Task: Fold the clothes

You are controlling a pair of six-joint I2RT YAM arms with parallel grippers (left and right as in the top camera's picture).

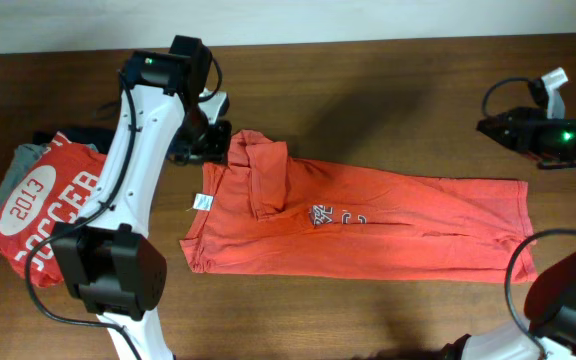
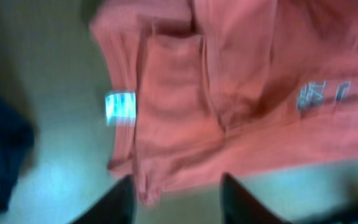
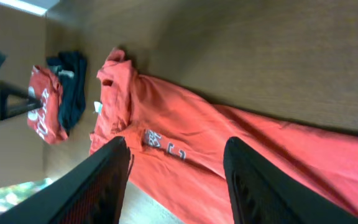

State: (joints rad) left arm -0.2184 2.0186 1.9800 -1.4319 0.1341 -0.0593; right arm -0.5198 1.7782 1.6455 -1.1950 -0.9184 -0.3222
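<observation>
Just under the left pincer (image 2: 176,186): jaws spread, nothing between them. Through the gap you see the edge of the orange-red T-shirt (image 2: 229,93) and bare table (image 2: 55,155). This view is blurred, so you cannot judge contact with the cloth. The white neck tag (image 2: 120,107) sticks out from the shirt's edge just beyond the fingers.

Overhead: the T-shirt lies flat on the table as a long band, doubled lengthwise. Its long axis runs from the left arm's side across to the right arm's side. The collar and a turned-in sleeve sit at the left end, right beside the left pincer. The chest print (image 1: 323,215) is near mid-length, and the hem is at the right end.

Right pincer (image 3: 176,143): also spread and empty, held over the table beyond the far edge of the hem end, apart from the cloth.

Judgement: your next fold probably runs across the long axis, end toward end. The left arm is nearer the collar end and the right arm nearer the hem. The right has more ground to cover.

Farthest left: a folded red shirt (image 1: 43,205) rests on dark garments, apart from the T-shirt.
</observation>
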